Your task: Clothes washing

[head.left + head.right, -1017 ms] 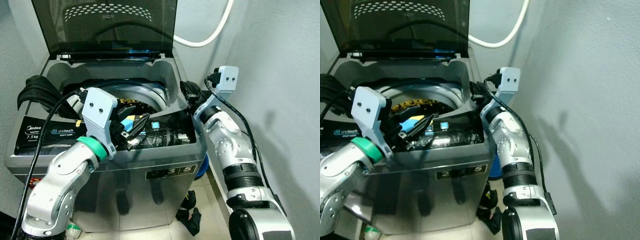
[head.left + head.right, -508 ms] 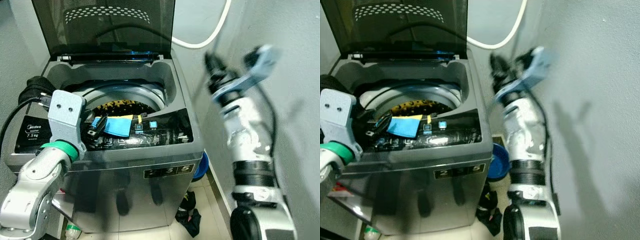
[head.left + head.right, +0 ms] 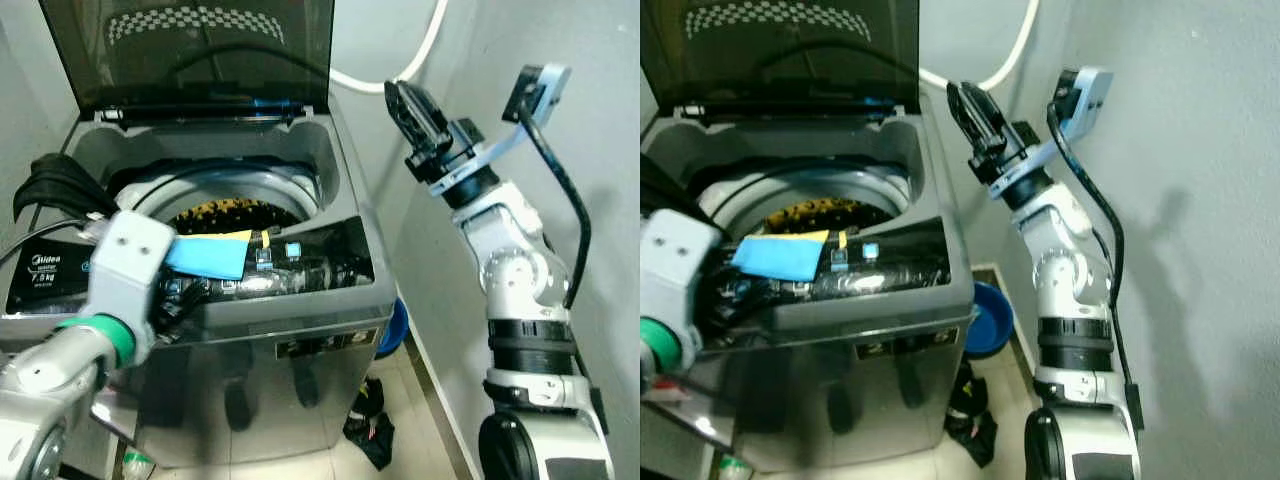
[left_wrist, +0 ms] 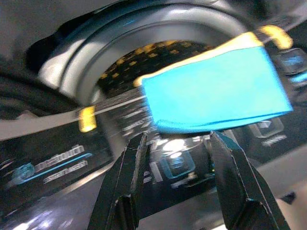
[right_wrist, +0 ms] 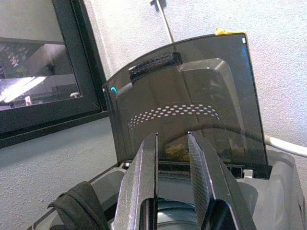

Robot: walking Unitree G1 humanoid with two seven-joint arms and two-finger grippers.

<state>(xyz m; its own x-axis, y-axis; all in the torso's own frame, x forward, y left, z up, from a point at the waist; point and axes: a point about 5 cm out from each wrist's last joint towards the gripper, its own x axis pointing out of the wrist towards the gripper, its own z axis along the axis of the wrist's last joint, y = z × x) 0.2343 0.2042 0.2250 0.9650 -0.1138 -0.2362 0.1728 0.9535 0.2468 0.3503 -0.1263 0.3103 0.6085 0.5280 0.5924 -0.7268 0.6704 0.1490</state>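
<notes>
A grey top-loading washing machine (image 3: 330,300) stands with its dark lid (image 3: 190,50) raised upright. A yellow-and-black patterned garment (image 3: 215,212) lies in the drum. A blue label (image 3: 205,258) is stuck on the glossy control panel. Black clothes (image 3: 55,185) hang over the machine's left rim. My left gripper (image 3: 185,297) hovers open at the front left of the control panel, just below the blue label (image 4: 216,96), holding nothing. My right gripper (image 3: 410,105) is raised in the air beside the lid's right edge, open and holding nothing; it points at the lid (image 5: 192,110).
A white hose (image 3: 400,75) runs along the wall behind the machine. On the floor to the machine's right sit a blue basin (image 3: 985,318) and a heap of dark clothes (image 3: 372,432). The grey wall stands close on the right.
My right gripper has swung up from the machine's right rim to beside the lid. My left gripper has drawn back from the drum opening to the control panel's front. The camera has shifted.
</notes>
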